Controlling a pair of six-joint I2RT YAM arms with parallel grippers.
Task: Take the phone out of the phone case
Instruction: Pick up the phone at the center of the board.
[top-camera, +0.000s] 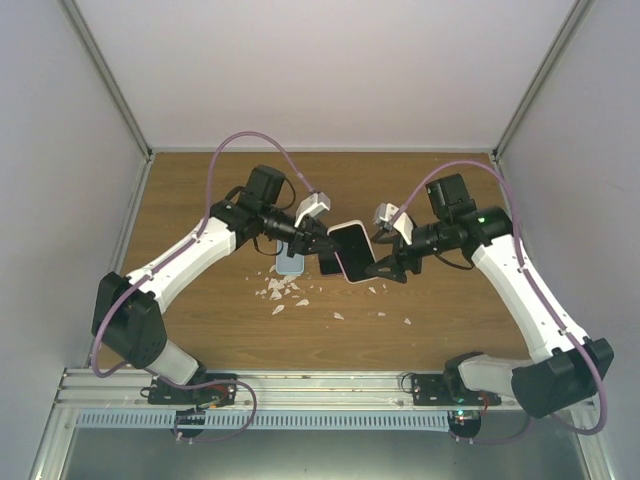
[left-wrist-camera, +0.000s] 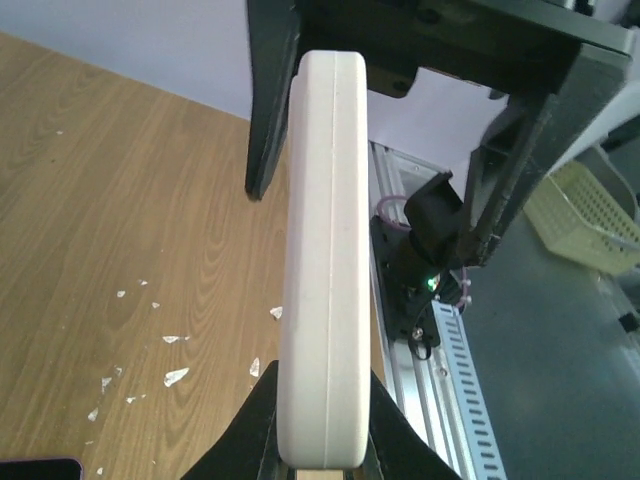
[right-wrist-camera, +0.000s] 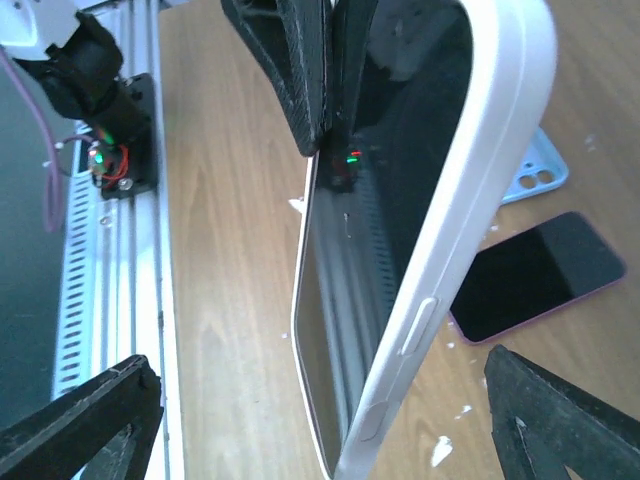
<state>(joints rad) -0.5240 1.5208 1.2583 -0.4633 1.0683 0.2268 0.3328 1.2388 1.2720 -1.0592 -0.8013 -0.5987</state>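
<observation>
A phone with a dark screen (right-wrist-camera: 400, 190) sits in a white case (top-camera: 352, 250), held edge-up above the table's middle. My left gripper (top-camera: 322, 245) is shut on one end of the case. In the left wrist view the case's white edge (left-wrist-camera: 325, 260) stands between my left gripper's fingers (left-wrist-camera: 320, 410). My right gripper (top-camera: 385, 266) is wide open at the other end; its fingers straddle the case without touching it (right-wrist-camera: 318, 400). The case's side buttons (right-wrist-camera: 415, 325) face the right wrist camera.
A light blue empty case (top-camera: 290, 262) lies on the wood table (top-camera: 200, 310) under the left gripper, also in the right wrist view (right-wrist-camera: 535, 175). A dark phone with a pink rim (right-wrist-camera: 540, 275) lies flat beside it. White flakes (top-camera: 285, 290) are scattered nearby. A metal rail (top-camera: 330, 385) runs along the near edge.
</observation>
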